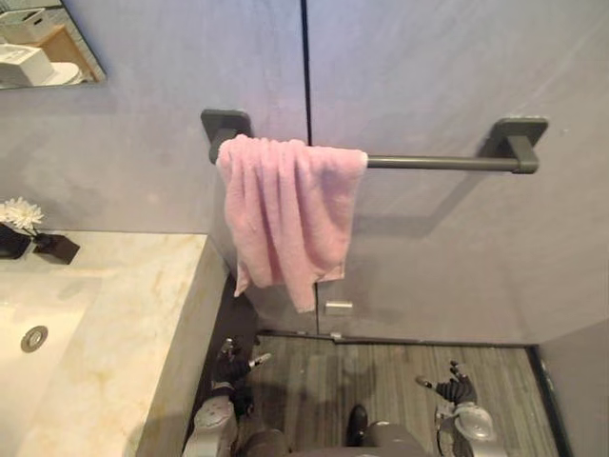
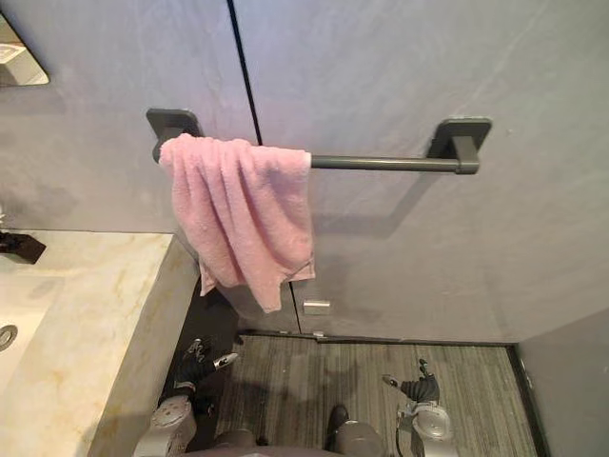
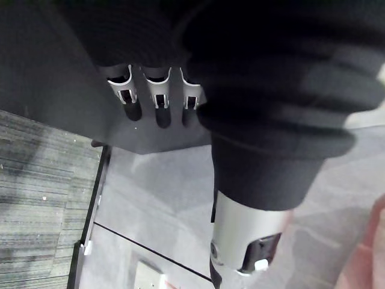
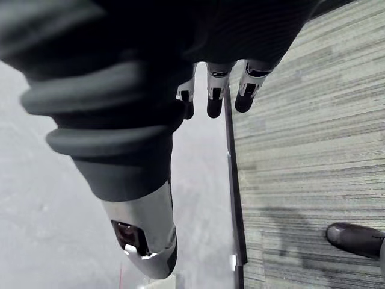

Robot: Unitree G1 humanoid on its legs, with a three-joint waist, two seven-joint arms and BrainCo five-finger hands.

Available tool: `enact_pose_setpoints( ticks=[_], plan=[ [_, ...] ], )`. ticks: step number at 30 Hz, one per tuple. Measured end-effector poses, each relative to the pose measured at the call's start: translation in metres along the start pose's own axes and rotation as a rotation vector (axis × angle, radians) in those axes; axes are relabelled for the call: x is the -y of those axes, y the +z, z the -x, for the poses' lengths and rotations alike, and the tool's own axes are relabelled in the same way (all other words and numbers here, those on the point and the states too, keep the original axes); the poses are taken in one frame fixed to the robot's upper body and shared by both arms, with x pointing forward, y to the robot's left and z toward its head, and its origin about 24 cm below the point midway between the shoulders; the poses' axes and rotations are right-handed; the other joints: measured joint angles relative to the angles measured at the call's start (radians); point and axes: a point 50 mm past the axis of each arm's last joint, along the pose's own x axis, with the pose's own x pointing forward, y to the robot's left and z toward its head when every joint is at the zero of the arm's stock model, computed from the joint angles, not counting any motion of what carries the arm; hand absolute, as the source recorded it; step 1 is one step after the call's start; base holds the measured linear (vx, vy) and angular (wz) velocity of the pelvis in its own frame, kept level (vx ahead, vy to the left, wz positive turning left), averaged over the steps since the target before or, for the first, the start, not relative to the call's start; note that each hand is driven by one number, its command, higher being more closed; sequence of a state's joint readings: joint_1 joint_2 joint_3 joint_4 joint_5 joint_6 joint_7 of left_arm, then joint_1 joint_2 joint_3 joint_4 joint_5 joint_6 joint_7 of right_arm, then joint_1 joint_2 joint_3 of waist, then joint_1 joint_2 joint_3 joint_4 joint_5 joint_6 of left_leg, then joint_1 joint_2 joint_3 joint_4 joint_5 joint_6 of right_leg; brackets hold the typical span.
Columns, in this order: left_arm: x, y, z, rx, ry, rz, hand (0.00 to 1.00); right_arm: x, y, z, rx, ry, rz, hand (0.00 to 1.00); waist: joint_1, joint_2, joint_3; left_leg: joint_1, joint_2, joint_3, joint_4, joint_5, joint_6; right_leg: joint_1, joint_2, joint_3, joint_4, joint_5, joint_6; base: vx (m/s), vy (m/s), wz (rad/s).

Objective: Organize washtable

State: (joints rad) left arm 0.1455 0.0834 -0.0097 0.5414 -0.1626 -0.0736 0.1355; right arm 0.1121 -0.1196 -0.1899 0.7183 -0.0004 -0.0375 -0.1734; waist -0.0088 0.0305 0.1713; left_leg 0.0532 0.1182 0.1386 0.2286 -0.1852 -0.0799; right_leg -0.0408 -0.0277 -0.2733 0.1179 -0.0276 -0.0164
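The pink towel (image 1: pixel 290 214) hangs bunched at the left end of the towel bar (image 1: pixel 438 163), whose long axis runs left to right along the wall. It is well above both hands, and nearer over the left hand (image 1: pixel 230 365) than the right hand (image 1: pixel 459 384). Both hang low over the striped floor (image 1: pixel 381 371), fingers loosely straight and holding nothing. The marble worktop (image 1: pixel 143 314) lies to the left with a white flower (image 1: pixel 21 214) at its far edge, its right edge just below the towel's left side.
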Motion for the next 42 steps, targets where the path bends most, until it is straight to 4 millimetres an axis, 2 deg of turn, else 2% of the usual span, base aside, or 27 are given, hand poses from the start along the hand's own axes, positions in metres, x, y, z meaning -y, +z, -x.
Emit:
enact_pose_setpoints(
  ticks=[5, 8, 14, 22, 26, 33, 36, 37, 42],
  plan=[
    [-0.004, 0.001, 0.001, 0.006, 0.002, -0.029, 0.0, -0.005, 0.002, 0.0, 0.005, 0.009, -0.009, 0.0, 0.0, -0.001, -0.002, 0.031, -0.019, 0.001, -0.065, 0.013, 0.018, 0.008, 0.007, 0.03, -0.044, 0.04, 0.004, -0.03, 0.05, -0.09],
    [-0.005, 0.014, 0.002, 0.064, -0.003, -0.033, 0.0, -0.006, 0.005, 0.0, 0.017, 0.013, -0.015, 0.0, 0.0, 0.0, -0.004, 0.033, -0.024, -0.001, -0.092, 0.018, 0.026, 0.019, 0.01, 0.031, -0.096, 0.08, 0.006, -0.09, 0.031, -0.02],
    [-0.008, 0.048, 0.013, 0.241, 0.015, -0.006, 0.0, -0.004, 0.024, 0.002, 0.122, 0.008, -0.021, 0.0, 0.0, -0.004, -0.013, 0.036, -0.031, -0.004, -0.126, 0.025, 0.027, 0.049, 0.015, 0.041, -0.198, 0.147, 0.012, -0.1, 0.009, -0.04],
    [-0.004, 0.082, 0.022, 0.418, -0.004, 0.021, 0.0, -0.002, 0.023, 0.005, 0.138, 0.021, 0.031, 0.0, -0.005, -0.01, -0.04, 0.041, -0.03, -0.012, -0.144, 0.027, 0.018, 0.054, 0.019, 0.046, -0.217, 0.155, 0.021, -0.03, 0.008, -0.01],
    [-0.002, 0.085, 0.022, 0.435, 0.007, -0.007, 0.0, -0.003, 0.026, 0.005, 0.153, 0.028, 0.05, 0.0, -0.007, -0.012, -0.055, 0.052, -0.029, -0.011, -0.159, 0.034, 0.014, 0.054, 0.024, 0.053, -0.217, 0.155, 0.021, 0.03, 0.034, -0.05],
    [0.004, 0.113, 0.013, 0.53, 0.037, -0.077, 0.0, -0.009, 0.028, 0.006, 0.166, 0.051, 0.073, 0.0, -0.01, -0.013, -0.068, 0.087, -0.032, -0.001, -0.184, 0.035, 0.013, 0.073, 0.025, 0.063, -0.218, 0.16, 0.013, 0.05, 0.069, -0.04],
    [0.002, 0.119, 0.01, 0.546, 0.052, -0.096, 0.0, -0.009, 0.029, 0.006, 0.172, 0.052, 0.073, 0.0, -0.025, -0.014, -0.068, 0.098, -0.033, 0.005, -0.194, 0.035, 0.013, 0.072, 0.025, 0.071, -0.221, 0.16, 0.013, 0.04, 0.063, -0.09],
    [0.002, 0.121, 0.006, 0.541, 0.059, -0.102, 1.0, -0.008, 0.029, 0.006, 0.172, 0.051, 0.074, 0.0, -0.031, -0.014, -0.068, 0.1, -0.034, 0.01, -0.195, 0.034, 0.015, 0.071, 0.025, 0.077, -0.223, 0.16, 0.013, 0.03, 0.06, -0.11],
    [0.005, 0.132, -0.002, 0.556, 0.049, -0.121, 1.0, -0.008, 0.031, 0.006, 0.179, 0.052, 0.083, 0.0, -0.04, -0.015, -0.067, 0.101, -0.033, 0.018, -0.198, 0.032, 0.017, 0.067, 0.027, 0.086, -0.224, 0.16, 0.013, 0.01, 0.042, -0.07]
  ],
)
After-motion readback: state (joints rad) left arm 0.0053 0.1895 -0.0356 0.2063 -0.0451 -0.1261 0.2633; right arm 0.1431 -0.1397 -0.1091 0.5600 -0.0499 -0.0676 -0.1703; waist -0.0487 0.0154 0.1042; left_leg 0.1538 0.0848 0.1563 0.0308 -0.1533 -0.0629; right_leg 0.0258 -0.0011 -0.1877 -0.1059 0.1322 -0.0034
